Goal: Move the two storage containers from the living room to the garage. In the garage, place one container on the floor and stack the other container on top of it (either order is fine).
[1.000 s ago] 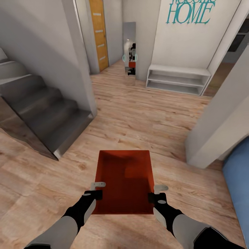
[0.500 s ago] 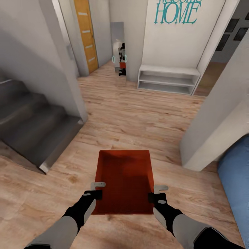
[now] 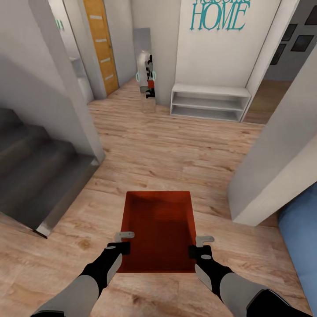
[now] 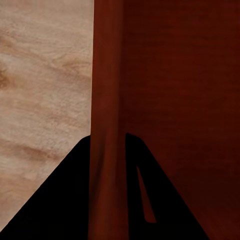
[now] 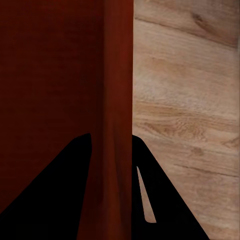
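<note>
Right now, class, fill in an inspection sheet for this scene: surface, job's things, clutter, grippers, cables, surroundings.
Surface: light wood-plank floor.
Job's things: one red-orange storage container, carried in front of the robot, empty.
Clutter: nothing seen.
Grippers: left gripper shut on the container's left wall; right gripper shut on its right wall.
Cables: nothing seen.
Surroundings: grey stairs, orange door, mirror, white shelf, blue sofa.

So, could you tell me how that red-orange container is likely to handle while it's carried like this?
The container probably stays stiff: its straight walls show no sag. It looks empty, so likely light. Held only by side walls in the left end effector and right end effector, it might slip.
</note>
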Available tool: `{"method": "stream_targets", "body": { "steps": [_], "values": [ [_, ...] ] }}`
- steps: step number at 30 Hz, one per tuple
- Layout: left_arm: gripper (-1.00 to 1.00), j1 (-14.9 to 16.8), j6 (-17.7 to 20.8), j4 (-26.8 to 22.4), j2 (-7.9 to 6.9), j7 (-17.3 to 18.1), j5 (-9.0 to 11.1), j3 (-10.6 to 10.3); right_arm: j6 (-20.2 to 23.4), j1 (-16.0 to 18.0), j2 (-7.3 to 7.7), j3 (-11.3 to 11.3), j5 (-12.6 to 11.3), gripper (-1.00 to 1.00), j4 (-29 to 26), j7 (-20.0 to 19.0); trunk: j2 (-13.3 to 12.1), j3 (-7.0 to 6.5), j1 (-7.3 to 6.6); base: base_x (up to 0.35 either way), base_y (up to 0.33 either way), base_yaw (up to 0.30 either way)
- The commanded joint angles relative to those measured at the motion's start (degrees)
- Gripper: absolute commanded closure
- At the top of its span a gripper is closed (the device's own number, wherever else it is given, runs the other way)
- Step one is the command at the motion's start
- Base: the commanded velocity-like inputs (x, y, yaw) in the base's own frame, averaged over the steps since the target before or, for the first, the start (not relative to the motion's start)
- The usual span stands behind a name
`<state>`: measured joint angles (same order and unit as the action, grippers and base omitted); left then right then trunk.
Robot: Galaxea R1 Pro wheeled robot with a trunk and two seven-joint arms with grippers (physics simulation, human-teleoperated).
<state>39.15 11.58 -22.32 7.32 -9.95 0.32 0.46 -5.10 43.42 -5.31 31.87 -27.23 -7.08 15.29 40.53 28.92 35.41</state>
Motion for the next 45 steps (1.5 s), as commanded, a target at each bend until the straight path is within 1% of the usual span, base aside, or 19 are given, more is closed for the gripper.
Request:
{"method": "stream_targets", "body": {
  "steps": [1, 45],
  "values": [
    [1.00, 0.05, 0.37, -3.96, -0.55, -0.25, 0.12, 0.68, -0.09, 0.00, 0.04, 1.35, -0.72, 1.00, 1.72, 0.00, 0.05, 0.06, 0.04, 0.322, 0.000, 0.000],
    [1.00, 0.05, 0.39, -4.00, -0.55, -0.33, 0.12, 0.68, -0.05, 0.00, 0.09, 1.35, -0.72, 1.00, 1.78, -0.02, 0.05, 0.06, 0.04, 0.322, 0.000, 0.000]
  ]
}}
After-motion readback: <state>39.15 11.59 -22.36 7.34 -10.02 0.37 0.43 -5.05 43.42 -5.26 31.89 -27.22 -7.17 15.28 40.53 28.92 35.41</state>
